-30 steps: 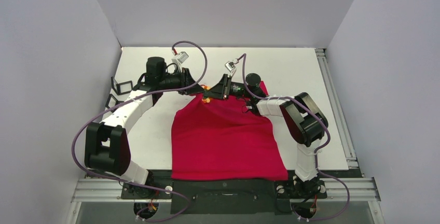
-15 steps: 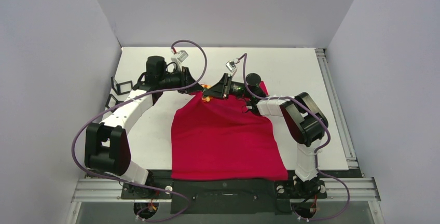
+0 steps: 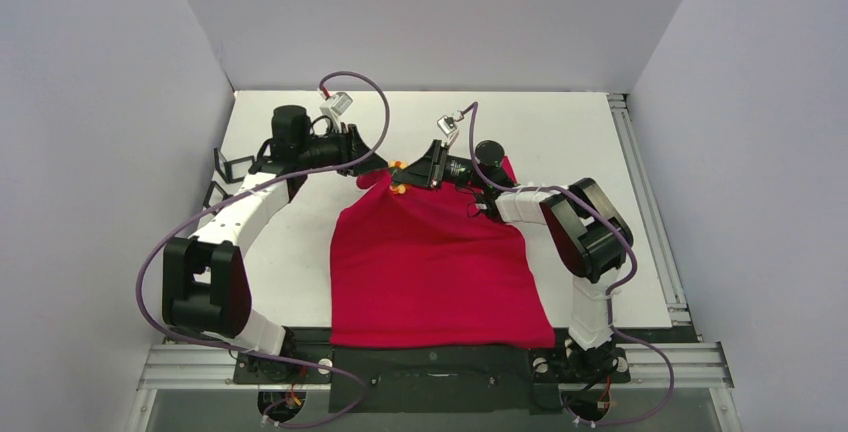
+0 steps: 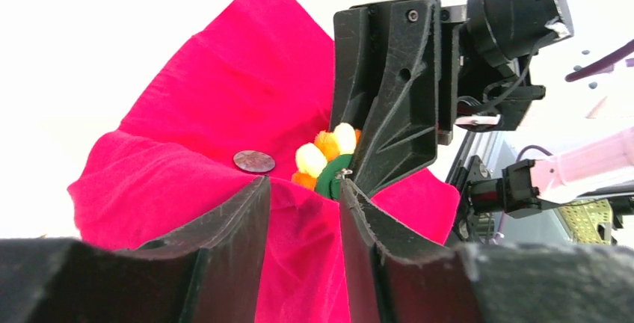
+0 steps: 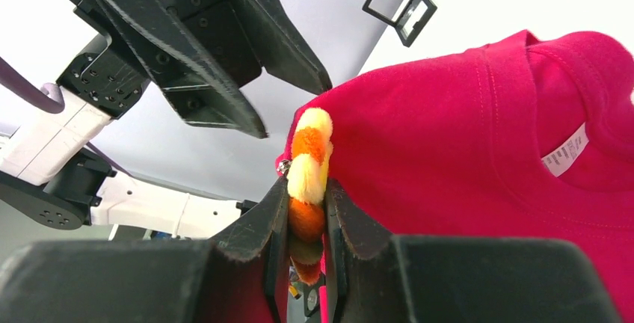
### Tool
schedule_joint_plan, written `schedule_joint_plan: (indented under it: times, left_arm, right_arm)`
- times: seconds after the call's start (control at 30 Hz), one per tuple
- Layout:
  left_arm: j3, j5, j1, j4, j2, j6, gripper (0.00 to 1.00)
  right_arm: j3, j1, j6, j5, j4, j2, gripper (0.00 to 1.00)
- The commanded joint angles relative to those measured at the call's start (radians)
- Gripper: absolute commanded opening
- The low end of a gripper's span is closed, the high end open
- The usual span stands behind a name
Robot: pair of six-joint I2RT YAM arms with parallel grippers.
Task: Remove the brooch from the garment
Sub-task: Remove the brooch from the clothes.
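Note:
The red garment (image 3: 435, 262) lies flat on the white table, its collar end lifted. The brooch (image 3: 398, 166), a fuzzy orange-and-yellow flower with a green back, sits at that raised edge. My right gripper (image 3: 402, 179) is shut on the brooch (image 5: 308, 158), its petals squeezed between the fingers (image 5: 273, 218). My left gripper (image 3: 374, 170) faces it from the left with its jaws apart. A loose fold of garment (image 4: 224, 114) lies between them, just short of the brooch (image 4: 325, 155). A small dark disc (image 4: 254, 161) rests on the cloth. The white label (image 5: 564, 151) shows inside the neckline.
Two small black square frames (image 3: 235, 165) stand on the table left of the left arm. A metal rail (image 3: 640, 202) runs along the table's right side. White walls close in the table on three sides.
My left gripper's jaws have parted and that arm has moved only slightly, still close to the brooch. The right gripper stays shut on the brooch in the same place.

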State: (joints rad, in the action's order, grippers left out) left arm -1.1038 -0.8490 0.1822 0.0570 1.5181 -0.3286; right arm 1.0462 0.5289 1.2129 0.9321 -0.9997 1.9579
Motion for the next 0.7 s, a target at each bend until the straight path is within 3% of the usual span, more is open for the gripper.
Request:
schedule_joint_plan:
  times: [0.0, 0.33, 0.5, 0.67]
  left_arm:
    - [-0.008, -0.107, -0.006, -0.095, -0.024, -0.024, 0.4]
    - [-0.012, -0.13, 0.01, -0.059, 0.028, -0.037, 0.43]
    - [0.004, -0.159, -0.004, -0.088, 0.045, -0.088, 0.33]
    - [0.039, -0.232, -0.004, -0.242, 0.046, -0.219, 0.25]
  right_arm:
    - [0.019, -0.006, -0.031, 0.016, -0.112, -0.041, 0.0]
    - [0.016, -0.003, -0.005, 0.032, -0.186, -0.044, 0.0]
    - [0.013, -0.003, 0.002, 0.043, -0.211, -0.043, 0.0]
    - [0.018, -0.004, 0.005, 0.051, -0.223, -0.038, 0.0]
